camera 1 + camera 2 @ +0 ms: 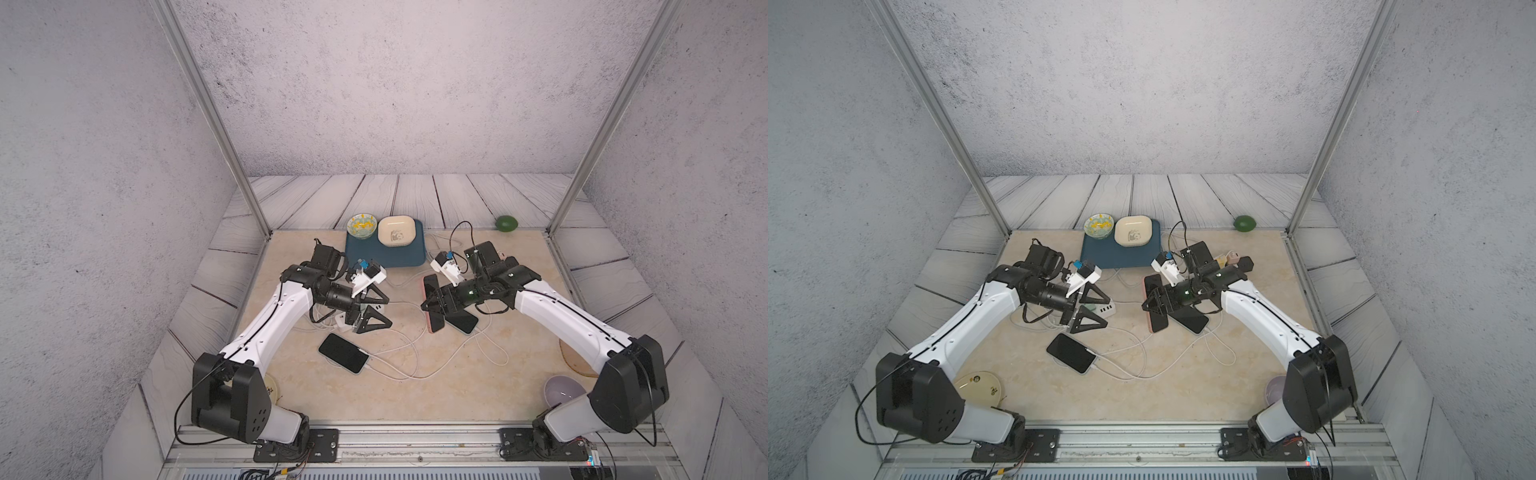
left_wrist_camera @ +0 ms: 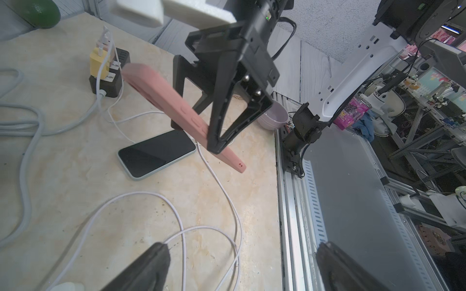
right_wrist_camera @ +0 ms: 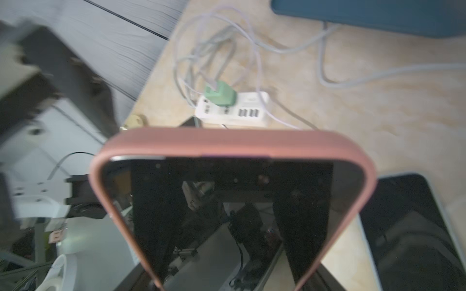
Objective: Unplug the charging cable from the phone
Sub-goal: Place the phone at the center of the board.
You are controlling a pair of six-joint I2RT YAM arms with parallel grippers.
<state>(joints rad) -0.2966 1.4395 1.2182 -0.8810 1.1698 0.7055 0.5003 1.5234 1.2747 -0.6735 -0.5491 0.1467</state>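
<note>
Sprawling across the beige marble tabletop [image 1: 415,401]: looping white charging cables [image 1: 376,360], flat black-screened phone [image 1: 343,352], white power strip [image 3: 249,113]; standing along the near edge: a plate and a purple bowl.

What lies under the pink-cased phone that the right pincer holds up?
A second phone lies screen-up on the table beneath the pink-cased phone, a white cable running past it. The right pincer covers only the middle of the pink-cased phone.
</note>
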